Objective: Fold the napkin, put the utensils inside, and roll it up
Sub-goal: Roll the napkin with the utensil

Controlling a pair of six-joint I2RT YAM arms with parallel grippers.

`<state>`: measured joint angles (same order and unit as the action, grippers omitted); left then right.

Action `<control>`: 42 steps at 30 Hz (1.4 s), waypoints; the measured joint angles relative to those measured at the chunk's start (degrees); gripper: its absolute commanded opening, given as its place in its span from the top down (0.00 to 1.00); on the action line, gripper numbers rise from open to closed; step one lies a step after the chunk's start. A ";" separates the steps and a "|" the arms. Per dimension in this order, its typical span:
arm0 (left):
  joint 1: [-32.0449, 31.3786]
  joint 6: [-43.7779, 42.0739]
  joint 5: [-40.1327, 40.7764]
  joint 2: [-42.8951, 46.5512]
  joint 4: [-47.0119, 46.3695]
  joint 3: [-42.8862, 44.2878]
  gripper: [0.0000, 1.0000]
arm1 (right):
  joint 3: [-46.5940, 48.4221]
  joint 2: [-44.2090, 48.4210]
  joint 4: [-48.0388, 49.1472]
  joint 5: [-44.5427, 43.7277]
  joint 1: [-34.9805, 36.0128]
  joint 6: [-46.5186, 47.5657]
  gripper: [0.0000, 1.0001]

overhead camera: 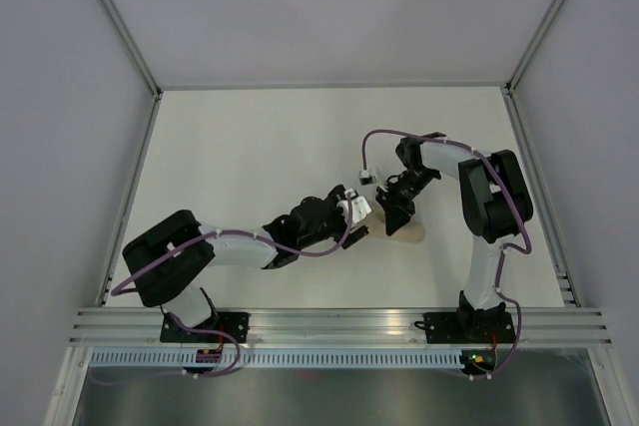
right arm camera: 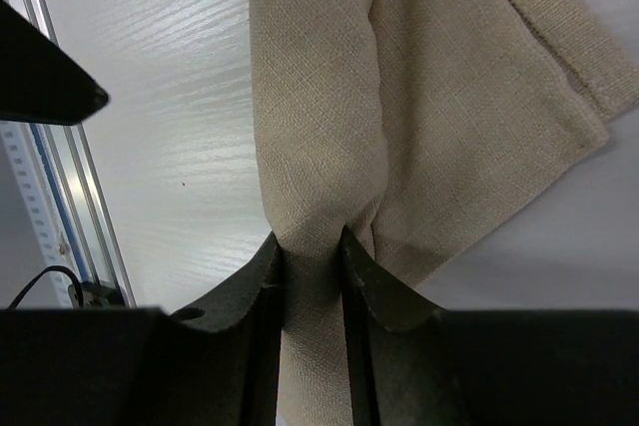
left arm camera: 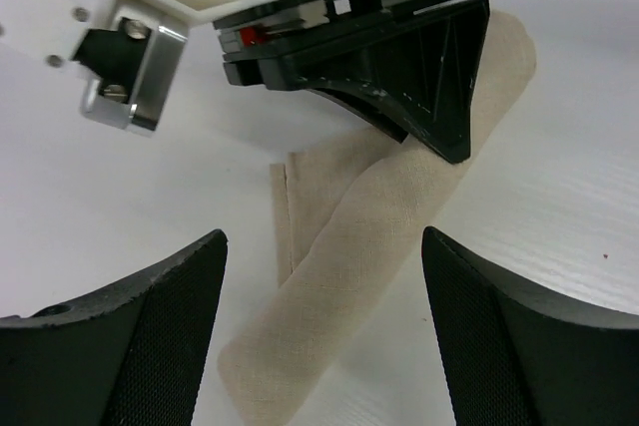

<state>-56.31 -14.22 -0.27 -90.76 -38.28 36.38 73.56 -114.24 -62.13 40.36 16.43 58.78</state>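
The beige napkin (overhead camera: 407,233) lies rolled into a narrow bundle on the white table, mostly hidden under the grippers in the top view. In the left wrist view the roll (left arm camera: 339,276) runs diagonally between my open left fingers, not touched by them. My left gripper (overhead camera: 359,214) hovers just left of it. My right gripper (overhead camera: 391,209) is shut on the napkin; its jaws pinch the rolled cloth (right arm camera: 329,147) in the right wrist view. The right gripper also shows in the left wrist view (left arm camera: 444,142), on the roll's far end. The utensils are hidden.
The white table (overhead camera: 260,157) is bounded by grey walls and a metal rail (overhead camera: 339,326) along the near edge. A loose hemmed flap of the cloth (right arm camera: 539,57) spreads to the right of the pinched roll.
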 measured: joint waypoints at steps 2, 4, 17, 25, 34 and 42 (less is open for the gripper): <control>-0.72 -2.64 0.20 -1.66 0.96 0.92 0.17 | 0.66 -0.66 -0.70 0.17 -0.09 -0.24 0.82; -1.29 -5.42 0.31 -3.02 1.66 1.68 0.17 | 0.98 -1.01 -1.03 0.35 -0.17 -0.48 0.80; -5.25 -19.43 -0.04 -12.94 5.29 7.23 0.15 | 2.78 -2.84 -2.73 0.85 -0.59 -1.75 0.77; -5.49 -23.34 -0.15 -16.22 5.27 10.14 0.23 | 3.13 -3.26 -3.10 1.11 -0.81 -2.03 0.77; -5.46 -23.61 -1.92 -18.71 13.51 16.22 0.51 | 3.21 -3.50 -3.30 1.49 -1.03 -2.03 0.77; -5.18 -22.03 -3.65 -19.37 20.26 19.82 0.74 | 3.08 -3.28 -3.17 1.62 -1.46 -2.56 0.45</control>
<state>-61.49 -36.25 -3.92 -110.13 -18.02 56.21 76.64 -117.51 -65.30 41.98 14.96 56.23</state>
